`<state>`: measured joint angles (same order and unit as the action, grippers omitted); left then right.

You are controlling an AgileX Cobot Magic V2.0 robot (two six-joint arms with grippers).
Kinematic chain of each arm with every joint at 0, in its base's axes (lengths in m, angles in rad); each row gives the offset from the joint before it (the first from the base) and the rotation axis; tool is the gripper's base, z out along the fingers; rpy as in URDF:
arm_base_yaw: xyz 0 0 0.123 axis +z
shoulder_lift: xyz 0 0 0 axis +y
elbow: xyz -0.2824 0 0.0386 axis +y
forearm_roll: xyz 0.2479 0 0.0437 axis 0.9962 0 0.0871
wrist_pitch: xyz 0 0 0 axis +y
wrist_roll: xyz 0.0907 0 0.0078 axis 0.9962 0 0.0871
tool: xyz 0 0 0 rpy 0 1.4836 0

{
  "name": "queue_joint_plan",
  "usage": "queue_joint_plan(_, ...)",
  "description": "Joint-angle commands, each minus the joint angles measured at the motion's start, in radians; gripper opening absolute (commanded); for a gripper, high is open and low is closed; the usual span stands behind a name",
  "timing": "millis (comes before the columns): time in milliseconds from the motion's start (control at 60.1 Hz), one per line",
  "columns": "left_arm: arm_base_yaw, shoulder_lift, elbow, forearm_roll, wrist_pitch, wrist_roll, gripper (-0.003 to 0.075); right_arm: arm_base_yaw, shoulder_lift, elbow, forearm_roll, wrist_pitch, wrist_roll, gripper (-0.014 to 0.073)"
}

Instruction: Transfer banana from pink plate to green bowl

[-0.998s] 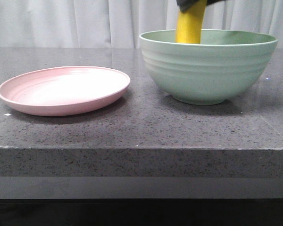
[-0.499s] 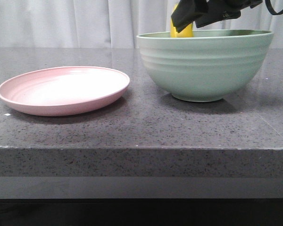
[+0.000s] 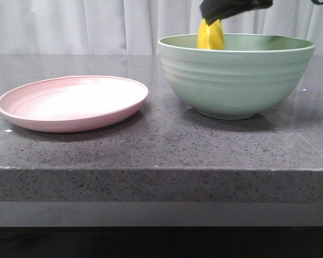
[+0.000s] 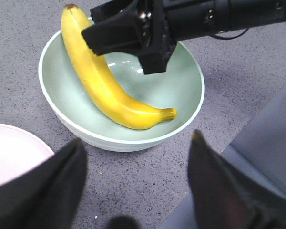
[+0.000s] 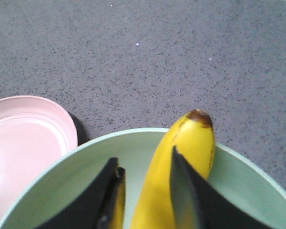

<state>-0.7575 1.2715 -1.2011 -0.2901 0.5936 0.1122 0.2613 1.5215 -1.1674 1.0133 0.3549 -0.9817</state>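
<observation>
Banana [image 4: 105, 90] lying inside green bowl [image 4: 190, 107], lower end near bowl floor, dark tip leaning over rim beyond right gripper [image 4: 126, 36]. Right gripper astride banana's upper half; fingers [image 5: 183, 191] either side, whether clamped or just slackened cannot tell. Left gripper [image 4: 133, 186] spread wide, empty, hovering nearer camera, clear of bowl. Pink plate [image 3: 70, 102] bare, beside bowl, well apart from right gripper. Step in hand: release. Next: open fully, lift straight out without dragging banana.
</observation>
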Motion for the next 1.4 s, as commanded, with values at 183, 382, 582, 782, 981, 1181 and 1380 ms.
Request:
queue_joint_plan(183, -0.01, -0.024, -0.035, -0.006, -0.066, 0.002, 0.0015, -0.004, -0.063, -0.033, 0.013, -0.003, -0.012, -0.0113)
queue_joint_plan(382, 0.146, -0.059, -0.035, 0.266, -0.109, -0.14, -0.002, -0.076, -0.138, -0.031, 0.013, 0.025, 0.06, -0.0106)
queue_joint_plan(582, 0.427, -0.149, -0.013, 0.29, -0.116, -0.148, -0.002, -0.213, -0.281, 0.009, 0.012, 0.075, 0.062, -0.0106)
queue_joint_plan(782, 0.605, -0.351, 0.164, 0.29, -0.211, -0.146, -0.002, -0.255, -0.539, 0.19, 0.013, 0.032, 0.03, -0.0106)
queue_joint_plan(981, 0.62, -0.599, 0.411, 0.259, -0.225, -0.146, -0.002, -0.255, -0.844, 0.413, 0.018, 0.032, 0.019, -0.0106)
queue_joint_plan(1181, 0.62, -0.879, 0.647, 0.243, -0.216, -0.148, -0.002, -0.255, -1.134, 0.622, 0.018, 0.029, 0.019, -0.0106)
queue_joint_plan(1380, 0.62, -1.149, 0.778, 0.225, -0.119, -0.148, -0.002, -0.255, -1.354, 0.754, 0.018, 0.038, 0.019, -0.0106)
